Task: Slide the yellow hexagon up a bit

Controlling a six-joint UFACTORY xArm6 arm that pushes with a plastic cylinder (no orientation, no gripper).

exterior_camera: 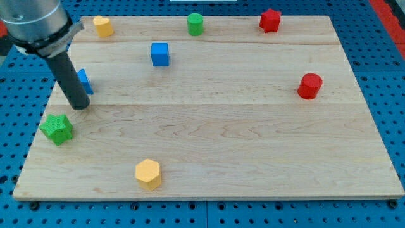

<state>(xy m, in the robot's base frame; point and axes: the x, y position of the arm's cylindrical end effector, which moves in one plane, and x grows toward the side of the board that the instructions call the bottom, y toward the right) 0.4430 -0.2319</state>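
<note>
The yellow hexagon [148, 173] lies near the bottom edge of the wooden board [228, 139], left of the middle. My tip [79, 106] rests on the board at the view's left, far up and to the left of the hexagon. It stands just above a green star [57, 128] and in front of a blue block [83, 82] that the rod partly hides.
A blue cube [159, 54] sits upper left of centre. Another yellow block [102, 26], a green cylinder [195, 24] and a red star [270, 20] line the top edge. A red cylinder [309, 86] sits at the right.
</note>
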